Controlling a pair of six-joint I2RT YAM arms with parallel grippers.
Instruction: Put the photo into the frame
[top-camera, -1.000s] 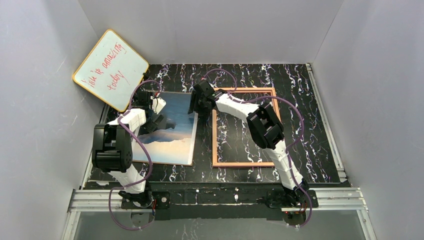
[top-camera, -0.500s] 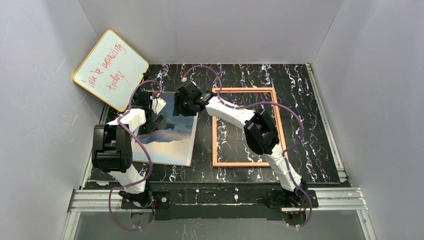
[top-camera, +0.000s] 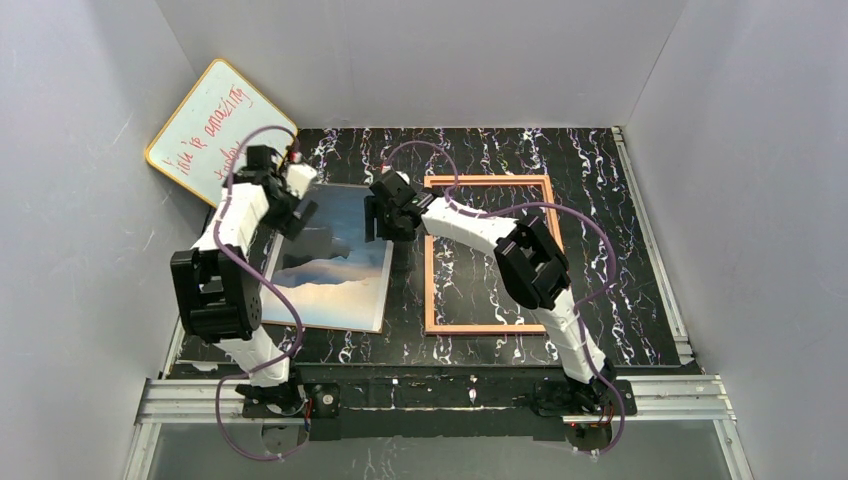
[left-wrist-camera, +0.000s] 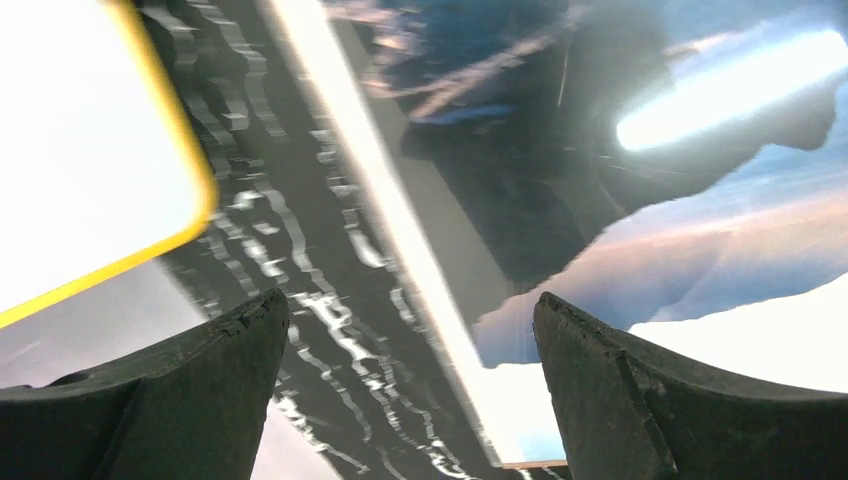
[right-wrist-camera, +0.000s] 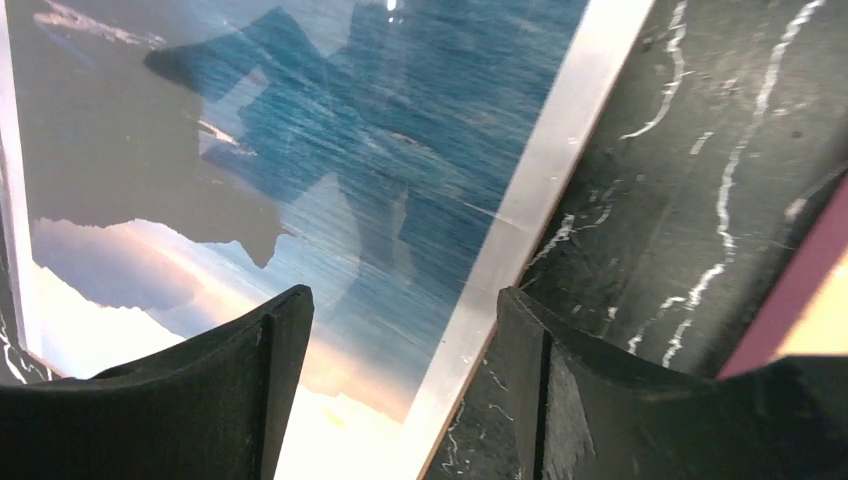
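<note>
The photo (top-camera: 335, 270) lies flat and face up on the table (top-camera: 600, 200), outside the frame (top-camera: 480, 328), which lies just to its right with a strip of dark marble between them. The photo has shifted slightly left over the last second; the frame has not.

The arms have moved. The left gripper (top-camera: 300, 205), which a second ago hung over the photo's left half, has travelled to the photo's far left corner. The right gripper (top-camera: 378, 215) is still at the photo's right edge near its far corner.

There is one photo, one frame, one whiteboard (top-camera: 200, 140) and two arms. The whiteboard leans beyond the photo's far left corner.

The left arm reaches forward along the photo's left side, elbow raised, its wrist tipped down at the photo's left border. Its jaws are spread wide with nothing between them.

The right arm stretches leftward across the frame towards the photo, elbow high. Its jaws are parted too, grasping nothing; in the right wrist view the photo's pale right border runs under the gap between the fingers (right-wrist-camera: 245, 390).
</note>
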